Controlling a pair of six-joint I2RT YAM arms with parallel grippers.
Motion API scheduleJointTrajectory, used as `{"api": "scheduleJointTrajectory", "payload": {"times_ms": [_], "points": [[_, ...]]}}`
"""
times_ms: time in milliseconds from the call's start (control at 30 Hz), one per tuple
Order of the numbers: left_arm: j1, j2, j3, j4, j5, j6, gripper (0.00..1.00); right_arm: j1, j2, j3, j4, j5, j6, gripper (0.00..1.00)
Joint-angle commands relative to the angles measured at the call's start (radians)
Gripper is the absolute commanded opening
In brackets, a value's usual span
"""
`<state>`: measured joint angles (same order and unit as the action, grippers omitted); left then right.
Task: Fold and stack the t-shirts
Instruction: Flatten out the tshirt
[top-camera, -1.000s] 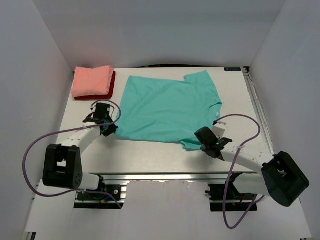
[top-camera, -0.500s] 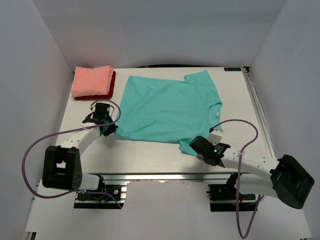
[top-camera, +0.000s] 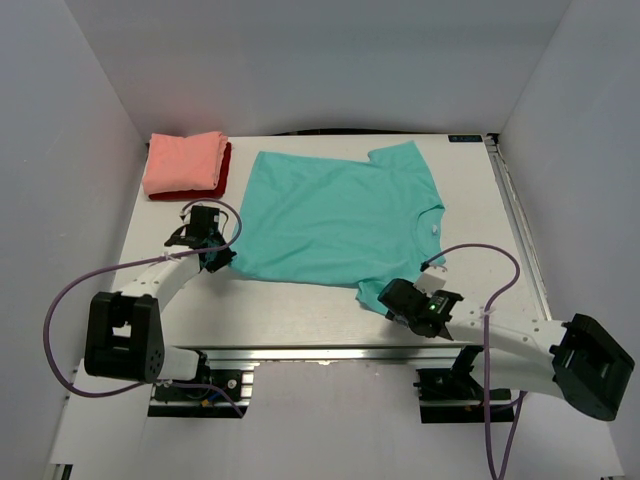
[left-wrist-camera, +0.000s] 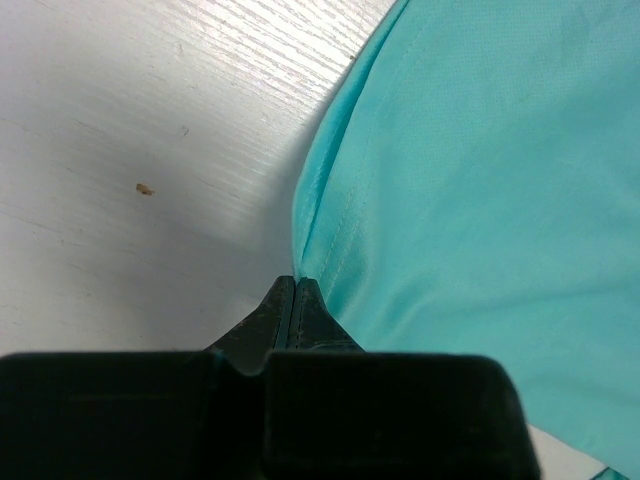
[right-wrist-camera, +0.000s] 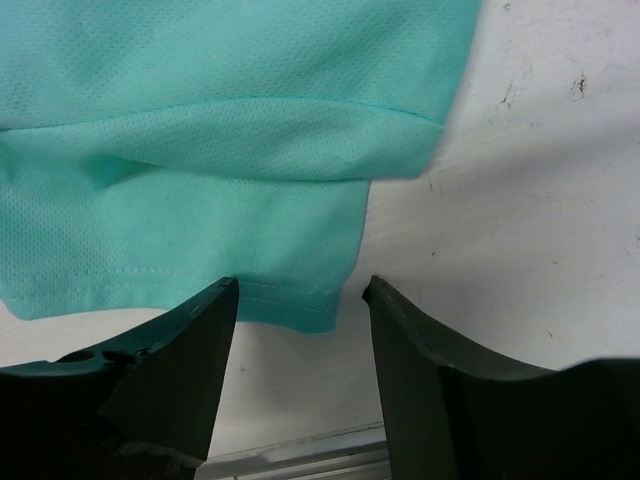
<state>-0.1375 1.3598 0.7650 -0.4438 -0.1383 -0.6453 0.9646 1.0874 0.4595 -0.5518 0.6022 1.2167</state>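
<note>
White table (top-camera: 290, 312), grey walls (top-camera: 300, 70), teal t-shirt (top-camera: 335, 215)

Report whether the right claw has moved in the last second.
Yes: the right claw moved left and toward the table's near edge, judged against the still teal t-shirt.

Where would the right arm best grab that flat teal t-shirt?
By the near sleeve hem of the teal t-shirt, coming in low from the table's front edge. That stitched edge sticks out toward the right gripper, between its open fingers, and is probably thick enough to pinch.
</note>
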Motion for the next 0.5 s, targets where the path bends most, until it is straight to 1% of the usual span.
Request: {"api": "scheduleJointTrajectory", "payload": {"times_ms": [0,133,200,267,300,333,367,400,467], "points": [[-0.001,-0.039,0.005,-0.009,0.003,-0.002,0.00,0.005,0.002,-0.044,-0.086,-0.008,0.035,0.62],[-0.001,-0.039,0.008,-0.012,0.000,-0.001,0.00,0.006,0.034,-0.051,-0.059,-0.019,0.023,0.60],[-0.001,-0.039,0.010,-0.013,0.000,-0.001,0.00,0.005,0.064,-0.045,-0.054,-0.025,0.024,0.55],[-0.001,-0.039,0.013,-0.016,-0.001,0.001,0.00,0.005,0.084,-0.047,-0.039,-0.036,0.018,0.48],[-0.001,-0.041,0.013,-0.018,-0.003,0.001,0.00,0.006,0.095,-0.048,-0.036,-0.042,0.017,0.35],[-0.001,-0.042,0.014,-0.019,-0.003,0.001,0.00,0.006,0.107,-0.050,-0.030,-0.047,0.012,0.26],[-0.001,-0.044,0.017,-0.022,-0.003,0.003,0.00,0.006,0.112,-0.054,-0.020,-0.056,0.012,0.06],[-0.001,-0.044,0.019,-0.026,-0.003,0.003,0.00,0.006,0.115,-0.051,-0.026,-0.056,0.012,0.00],[-0.001,-0.044,0.023,-0.032,-0.009,0.009,0.02,0.008,0.109,-0.045,-0.049,-0.048,0.015,0.00]]}}
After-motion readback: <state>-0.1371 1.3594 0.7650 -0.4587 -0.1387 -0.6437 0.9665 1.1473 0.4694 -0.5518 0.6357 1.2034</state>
